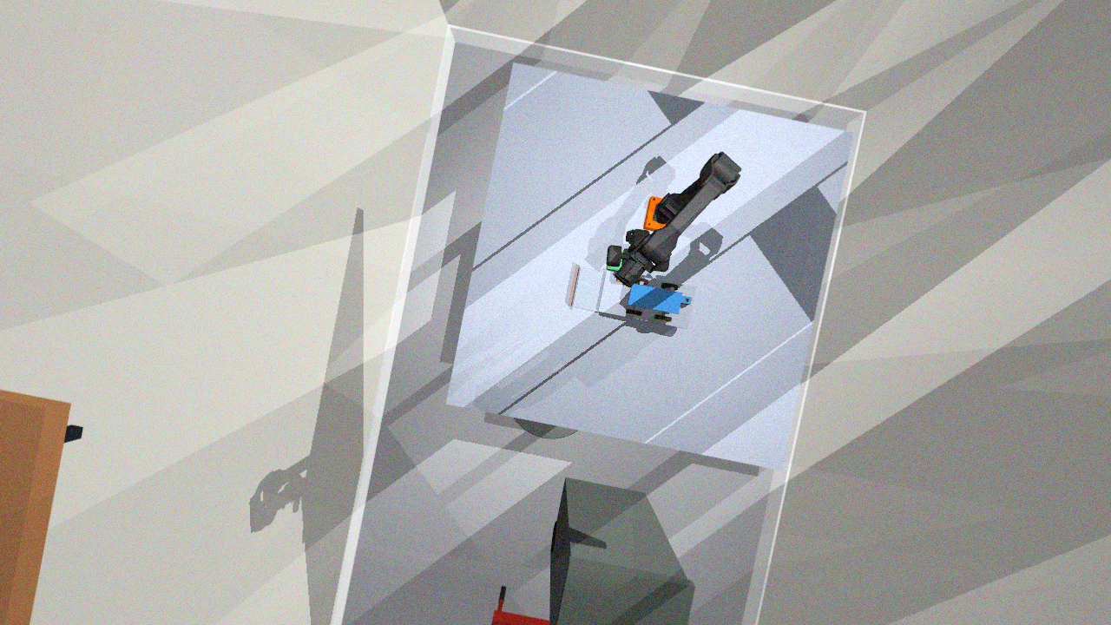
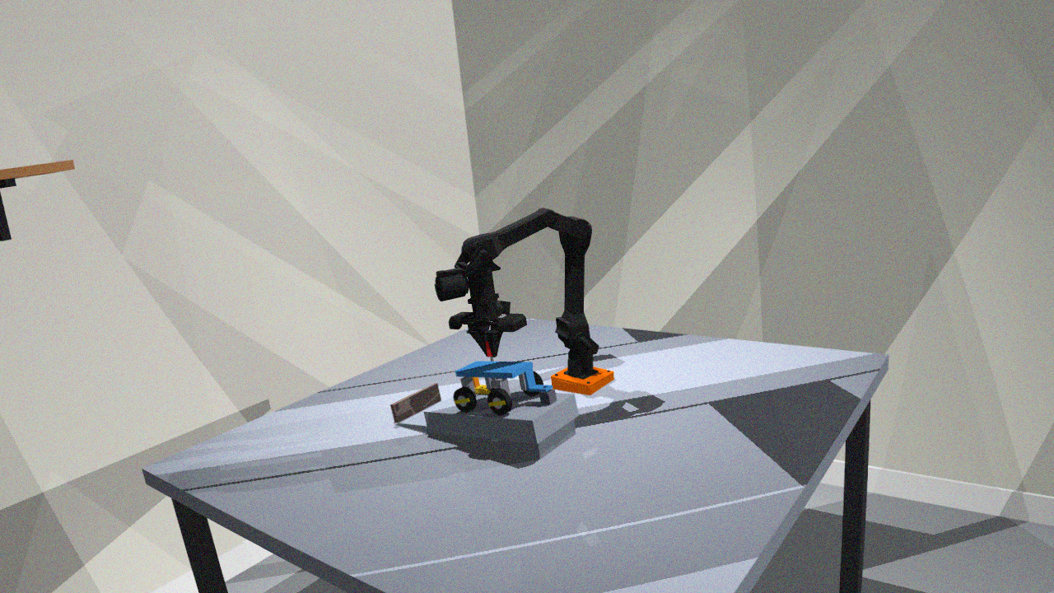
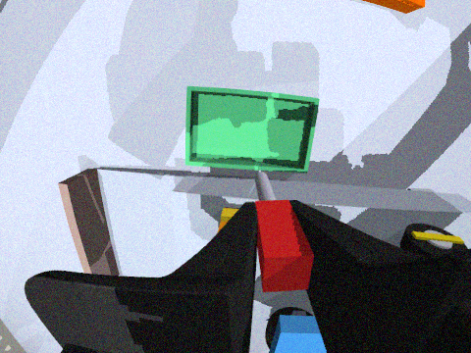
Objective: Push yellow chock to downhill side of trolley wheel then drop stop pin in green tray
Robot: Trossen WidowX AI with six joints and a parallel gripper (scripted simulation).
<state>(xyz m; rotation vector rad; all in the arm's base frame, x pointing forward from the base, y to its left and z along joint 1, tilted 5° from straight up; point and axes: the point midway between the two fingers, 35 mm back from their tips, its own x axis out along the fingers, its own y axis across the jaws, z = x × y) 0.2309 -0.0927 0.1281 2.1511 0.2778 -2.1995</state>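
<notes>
My gripper is shut on the stop pin by its red head. The grey shank points down, above the deck's height in the exterior view. The green tray lies just beyond the shank in the wrist view. The blue trolley stands on the ramp. The chock shows orange and yellow at the trolley's far, downhill side; its black base and any wheel contact are hidden.
A brown board stands upright across the foot of the ramp. The arm's orange base is behind the ramp in the exterior view. The trolley's deck lies close to the gripper.
</notes>
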